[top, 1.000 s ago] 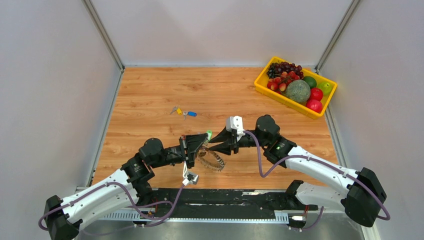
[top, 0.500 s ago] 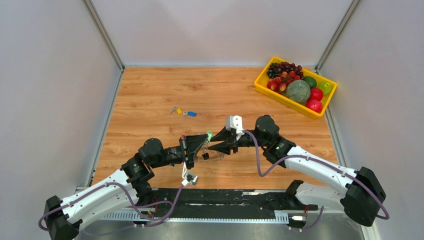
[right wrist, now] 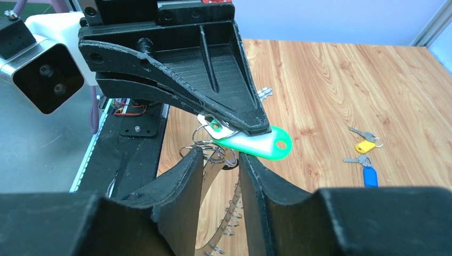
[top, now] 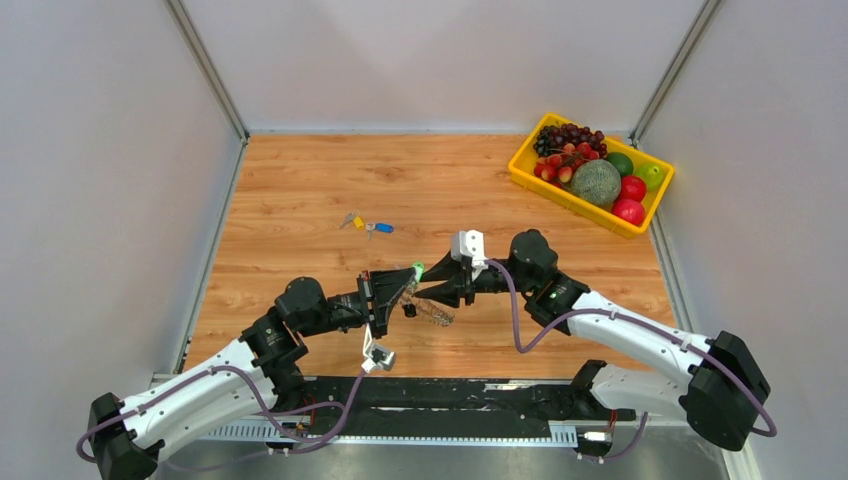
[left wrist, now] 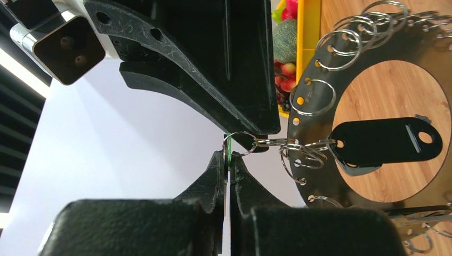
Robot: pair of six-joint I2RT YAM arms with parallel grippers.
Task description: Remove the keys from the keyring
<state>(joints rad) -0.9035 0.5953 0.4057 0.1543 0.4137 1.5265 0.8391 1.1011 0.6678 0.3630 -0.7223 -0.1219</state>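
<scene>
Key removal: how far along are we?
Done: a yellow-headed key and a blue-headed key lie loose on the wooden table. In hand: the left gripper pinches a green-headed key, the right gripper at its small split ring. Left: the large wire keyring, hanging between them, holds many silver rings.

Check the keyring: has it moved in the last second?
Yes. In the top view the keyring has swung up, away from the table at its near edge, and now shows nearly edge-on.

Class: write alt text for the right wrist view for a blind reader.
The left gripper pinches a green-headed key just above the right gripper, whose fingers flank small silver rings. Loose keys lie on the wooden table.
</scene>
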